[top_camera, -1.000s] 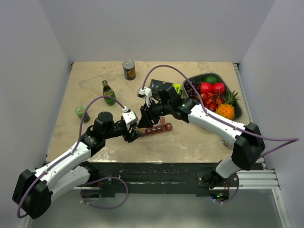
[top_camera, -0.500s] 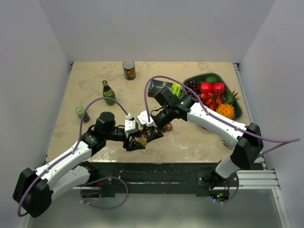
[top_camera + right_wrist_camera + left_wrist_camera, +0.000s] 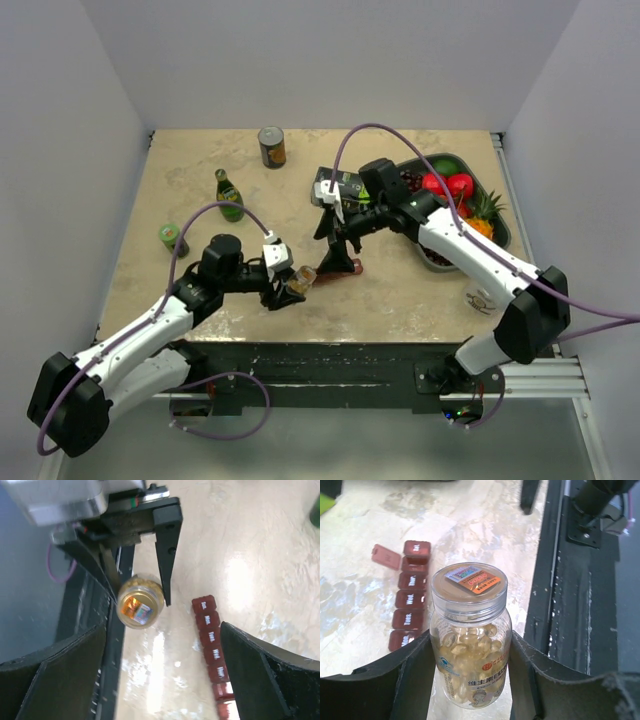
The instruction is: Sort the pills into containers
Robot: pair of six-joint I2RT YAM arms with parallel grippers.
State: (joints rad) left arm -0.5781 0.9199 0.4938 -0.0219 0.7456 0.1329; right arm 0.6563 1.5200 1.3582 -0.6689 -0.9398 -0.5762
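Squeezing the lidded pill bottle (image 3: 469, 605) in the left claw (image 3: 470, 665), with the right claw (image 3: 165, 670) hanging wide open above. Working on getting it open beside the containers (image 3: 211, 640) lying on the bench (image 3: 470, 520). Probably needing a lid twist next.

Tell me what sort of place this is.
Probably a robot lab cell: white walls box in a tabletop, the left arm and right arm are bolted at its near edge, and props, a fruit tray and a pill strip, sit on it.
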